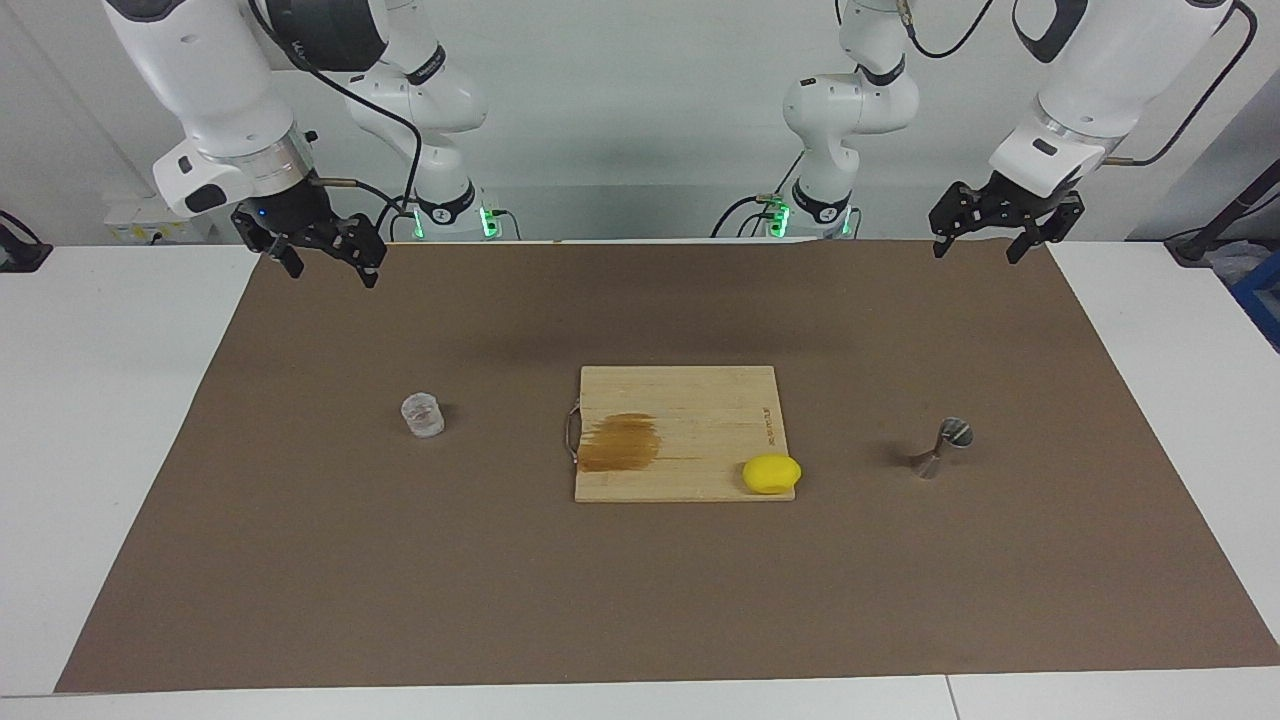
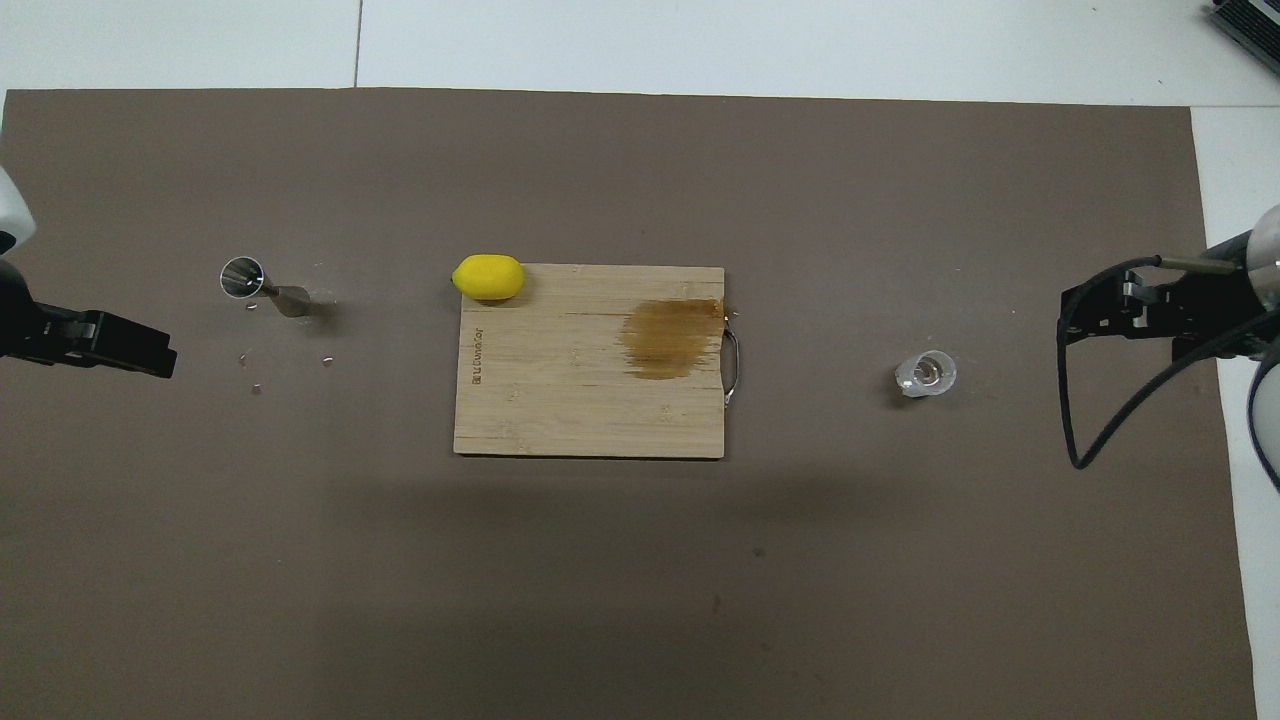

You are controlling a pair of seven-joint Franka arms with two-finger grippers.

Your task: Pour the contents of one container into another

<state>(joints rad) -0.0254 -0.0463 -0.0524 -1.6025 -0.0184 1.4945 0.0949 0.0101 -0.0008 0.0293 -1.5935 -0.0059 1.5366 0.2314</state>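
The small clear glass cup (image 1: pixel 422 415) (image 2: pixel 925 373) stands on the brown mat toward the right arm's end of the table. The shiny steel jigger (image 1: pixel 940 450) (image 2: pixel 262 288) sits toward the left arm's end and seems to stand on one end, its open mouth showing. My right gripper (image 1: pixel 333 272) (image 2: pixel 1068 325) hangs open in the air over the right arm's end of the mat, well clear of the cup. Over the left arm's end of the mat, my left gripper (image 1: pixel 978 250) is also open, holding nothing and apart from the jigger.
A wooden cutting board (image 1: pixel 700 400) (image 2: pixel 560 400) with a brown stain and a metal handle lies mid-mat between the two vessels. A yellow lemon (image 1: pixel 770 473) (image 2: pixel 488 277) rests on its corner farthest from the robots. A few tiny bits (image 2: pixel 256 387) lie near the jigger.
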